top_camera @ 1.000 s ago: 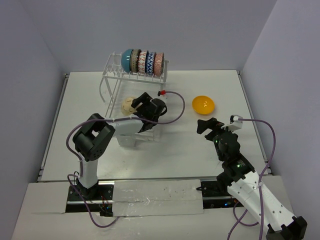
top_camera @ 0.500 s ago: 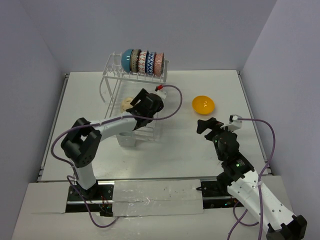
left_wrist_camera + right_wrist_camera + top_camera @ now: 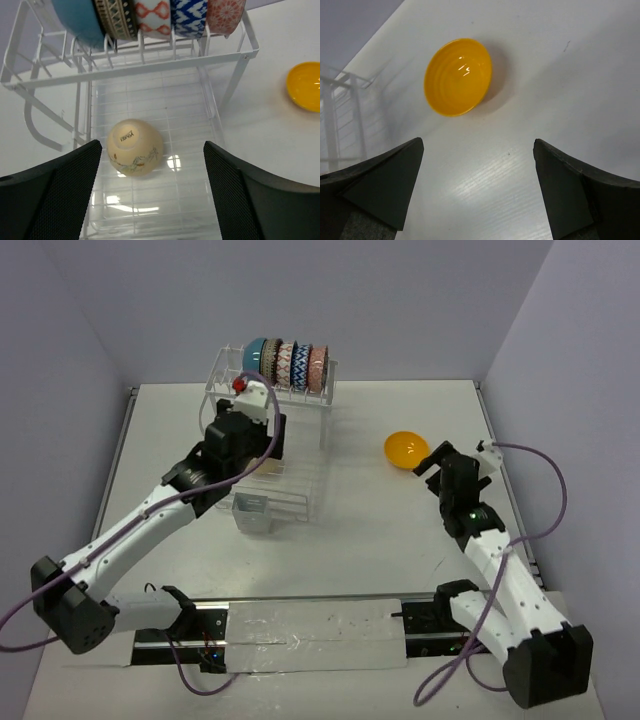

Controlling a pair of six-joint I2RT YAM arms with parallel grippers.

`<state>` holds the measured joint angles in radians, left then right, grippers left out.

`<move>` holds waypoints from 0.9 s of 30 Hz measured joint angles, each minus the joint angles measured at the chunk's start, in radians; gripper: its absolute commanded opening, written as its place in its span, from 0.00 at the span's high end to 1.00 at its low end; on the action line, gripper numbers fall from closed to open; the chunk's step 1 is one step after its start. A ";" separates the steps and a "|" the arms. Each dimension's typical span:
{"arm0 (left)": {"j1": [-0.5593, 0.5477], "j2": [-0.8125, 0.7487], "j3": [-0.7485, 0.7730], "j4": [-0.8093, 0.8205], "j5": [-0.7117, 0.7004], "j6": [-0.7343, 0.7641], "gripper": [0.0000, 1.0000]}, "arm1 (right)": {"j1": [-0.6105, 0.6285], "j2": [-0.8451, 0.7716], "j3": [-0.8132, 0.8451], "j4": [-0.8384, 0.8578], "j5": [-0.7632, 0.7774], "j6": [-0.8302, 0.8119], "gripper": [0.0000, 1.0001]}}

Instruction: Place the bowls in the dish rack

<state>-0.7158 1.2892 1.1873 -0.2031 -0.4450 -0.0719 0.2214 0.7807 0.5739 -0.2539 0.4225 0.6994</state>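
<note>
The tan bowl [image 3: 135,147] lies upside down below the left gripper [image 3: 152,146], whose jaws gape wide, empty. It sits alone on the dish rack's [image 3: 165,67] lower shelf, hidden by the left arm [image 3: 150,520] from overhead. Five bowls [image 3: 160,12] stand in the top slots. The right gripper [image 3: 477,145], equally wide and empty, hangs just beside the yellow bowl [image 3: 458,76] on open table [image 3: 555,75].

Tan bowl [image 3: 135,147] — upside down in rack [image 3: 233,81]

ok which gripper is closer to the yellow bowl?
Right. The right gripper sits just beside the yellow bowl; the left gripper hangs over the dish rack, well to the bowl's left.
</note>
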 measured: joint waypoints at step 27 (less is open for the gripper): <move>0.205 -0.351 -0.317 -0.049 0.279 -0.245 0.01 | -0.208 0.847 0.368 0.018 -0.224 0.173 0.35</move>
<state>-0.5106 0.9382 0.8700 -0.2523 -0.1661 -0.3172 0.0139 1.6276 0.9421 -0.2359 0.1982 0.8726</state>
